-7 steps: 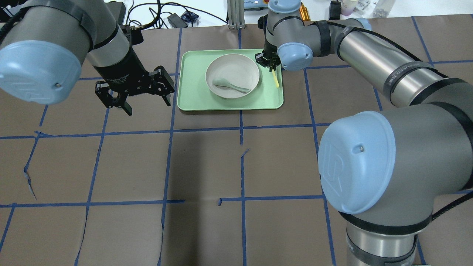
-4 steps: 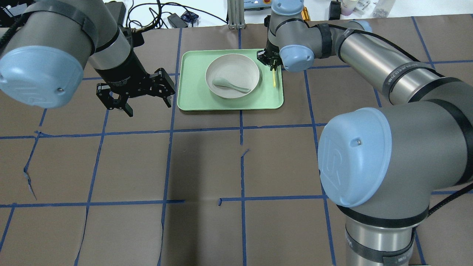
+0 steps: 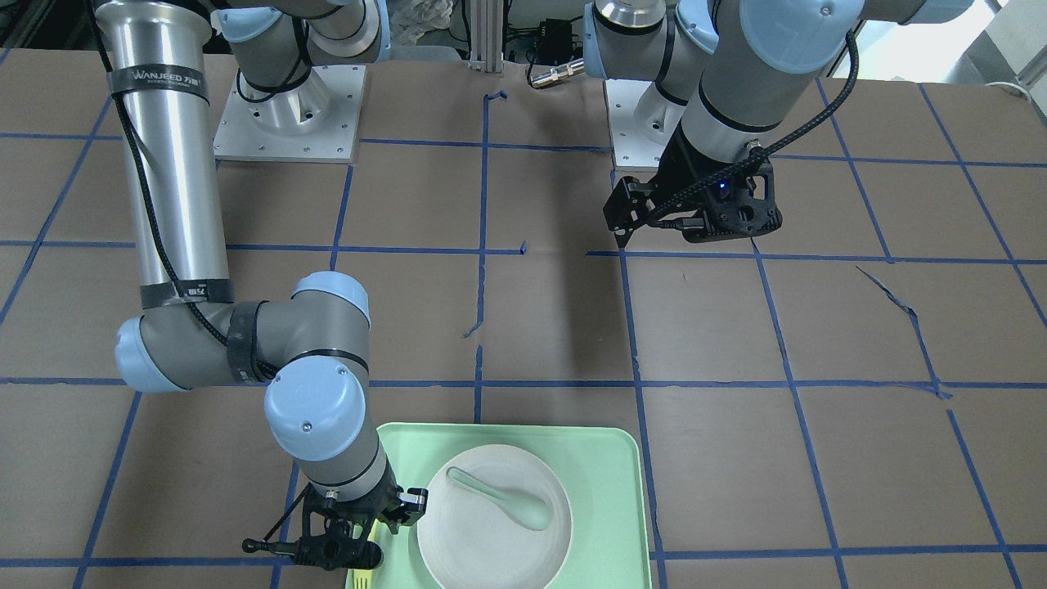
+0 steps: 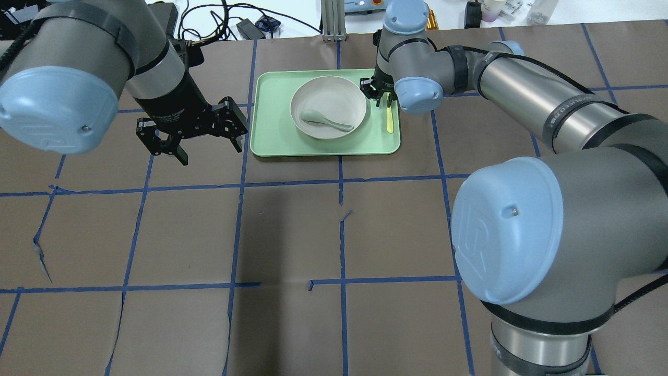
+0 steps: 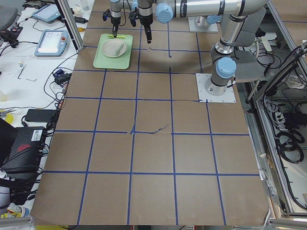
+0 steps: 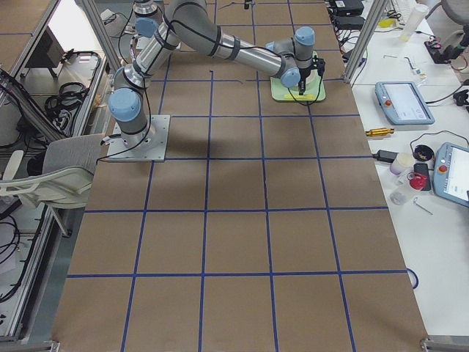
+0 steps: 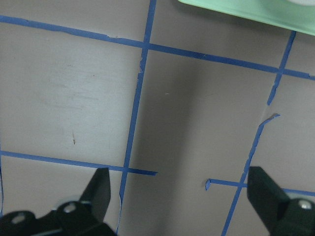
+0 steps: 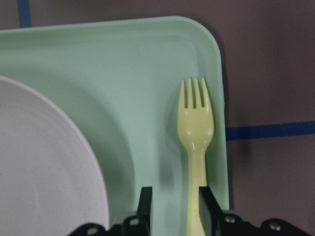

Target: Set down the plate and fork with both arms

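Observation:
The white plate (image 4: 339,96) sits in the mint-green tray (image 4: 271,104) with a grey-green spoon (image 4: 326,121) in it. The pale yellow fork (image 4: 389,121) lies flat on the tray along its right edge, beside the plate. My right gripper (image 4: 379,94) is low over the fork's handle. In the right wrist view the fork (image 8: 196,128) runs between the gripper's (image 8: 176,194) narrowly open fingers; its handle is next to one finger, and a gap shows to the other. My left gripper (image 4: 209,149) hangs open and empty left of the tray, over bare paper (image 7: 179,196).
Brown paper with blue tape lines covers the table. Cables and boxes lie beyond the far edge (image 4: 245,26). The tray (image 3: 605,474) sits near the operators' edge in the front-facing view, and the plate (image 3: 491,548) fills its middle.
The fork hung tilted under the right gripper and now lies flat on the tray, showing longer and nearer. The right wrist has shifted a little. The left gripper has barely moved.

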Robot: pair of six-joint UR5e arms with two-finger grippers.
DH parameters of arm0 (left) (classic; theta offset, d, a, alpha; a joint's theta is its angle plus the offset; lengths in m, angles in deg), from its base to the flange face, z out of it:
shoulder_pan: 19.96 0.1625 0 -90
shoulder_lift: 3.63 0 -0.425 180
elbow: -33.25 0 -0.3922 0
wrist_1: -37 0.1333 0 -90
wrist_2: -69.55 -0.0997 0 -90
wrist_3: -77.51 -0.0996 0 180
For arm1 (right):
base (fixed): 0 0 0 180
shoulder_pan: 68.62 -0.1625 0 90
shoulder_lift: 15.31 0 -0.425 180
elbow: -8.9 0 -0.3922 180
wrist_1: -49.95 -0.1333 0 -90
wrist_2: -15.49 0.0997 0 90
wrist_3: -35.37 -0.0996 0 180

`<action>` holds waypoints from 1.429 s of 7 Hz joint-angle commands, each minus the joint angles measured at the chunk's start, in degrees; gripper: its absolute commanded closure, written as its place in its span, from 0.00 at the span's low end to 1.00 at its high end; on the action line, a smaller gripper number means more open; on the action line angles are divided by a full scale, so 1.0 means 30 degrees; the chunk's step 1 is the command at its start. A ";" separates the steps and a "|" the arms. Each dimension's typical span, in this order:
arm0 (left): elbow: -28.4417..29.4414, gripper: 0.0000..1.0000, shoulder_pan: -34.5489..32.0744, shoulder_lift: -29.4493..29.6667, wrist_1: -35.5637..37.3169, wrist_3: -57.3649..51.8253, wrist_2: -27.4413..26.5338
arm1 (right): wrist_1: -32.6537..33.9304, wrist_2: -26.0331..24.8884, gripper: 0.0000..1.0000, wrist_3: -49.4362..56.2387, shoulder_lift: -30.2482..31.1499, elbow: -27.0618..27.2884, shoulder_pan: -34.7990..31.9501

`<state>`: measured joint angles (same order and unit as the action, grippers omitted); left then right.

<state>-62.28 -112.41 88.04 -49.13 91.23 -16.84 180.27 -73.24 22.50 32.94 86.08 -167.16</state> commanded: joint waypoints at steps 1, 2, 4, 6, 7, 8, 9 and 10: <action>-0.0001 0.00 0.0025 -0.0029 0.0000 -0.0001 -0.0001 | -0.1615 -0.0041 0.00 0.0394 0.3118 0.1544 0.0353; -0.0001 0.00 0.0025 -0.0058 -0.0029 -0.0001 -0.0001 | -0.4794 -0.0245 0.00 0.0598 0.5050 0.1549 0.0878; -0.0001 0.00 0.0025 -0.0116 -0.0058 -0.0001 -0.0001 | -0.9579 -0.0218 0.00 0.1911 0.9442 0.1665 0.2662; -0.0001 0.00 0.0025 -0.0262 -0.0204 -0.0001 -0.0030 | -1.3887 -0.0625 0.00 0.5593 1.2088 0.1753 0.2992; 0.0028 0.00 -0.0004 -0.0554 -0.0234 -0.0001 -0.0059 | -1.4691 -0.1730 0.00 0.5697 1.2826 0.2334 0.2934; 0.0086 0.00 -0.0004 -0.0730 -0.0321 -0.0001 -0.0089 | -1.3916 -0.1712 0.00 0.5640 1.3007 0.3703 0.2876; 0.0144 0.00 -0.0033 -0.1022 -0.0380 0.0173 -0.1017 | -1.1965 -0.1596 0.00 0.5436 1.3241 0.4529 0.2701; 0.0348 0.00 -0.0033 -0.1141 -0.0381 0.0320 -0.1432 | -1.1945 -0.1566 0.00 0.5463 1.3301 0.4566 0.2641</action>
<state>-61.75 -112.48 85.21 -50.19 91.71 -19.40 142.66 -78.00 38.95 72.35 98.56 -158.94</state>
